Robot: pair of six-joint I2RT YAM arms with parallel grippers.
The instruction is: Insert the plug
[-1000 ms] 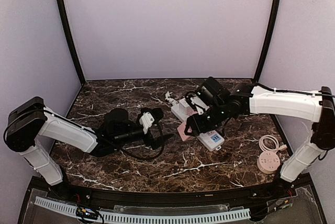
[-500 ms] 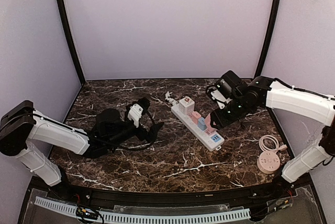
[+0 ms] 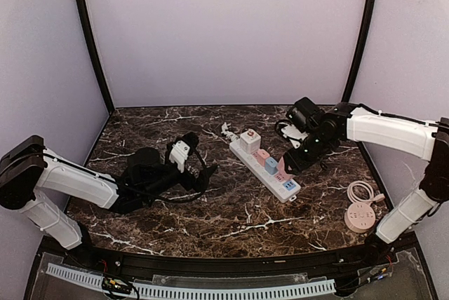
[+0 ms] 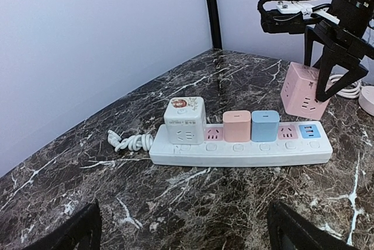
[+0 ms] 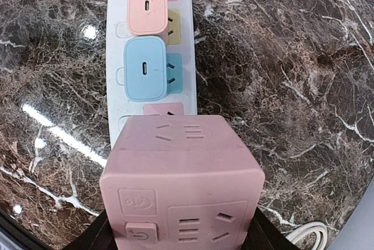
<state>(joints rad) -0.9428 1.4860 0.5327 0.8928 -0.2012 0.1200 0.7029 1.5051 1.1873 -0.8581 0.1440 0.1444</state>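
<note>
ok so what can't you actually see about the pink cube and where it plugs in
- pink cube prongs: underneath, hidden by its own body in all views
- pink socket nearest the cube on the power strip: right wrist view, mostly covered by the cube
- right gripper pads on the cube: right wrist view, cut off at the bottom edge
- socket holes: top view, too small

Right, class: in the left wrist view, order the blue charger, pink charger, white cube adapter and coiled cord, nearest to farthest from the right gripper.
Right gripper holds the pink cube.
1. Blue charger, strip's right part.
2. Pink charger, just left of it.
3. White cube adapter, strip's left end.
4. Coiled cord, beyond that end.
</note>
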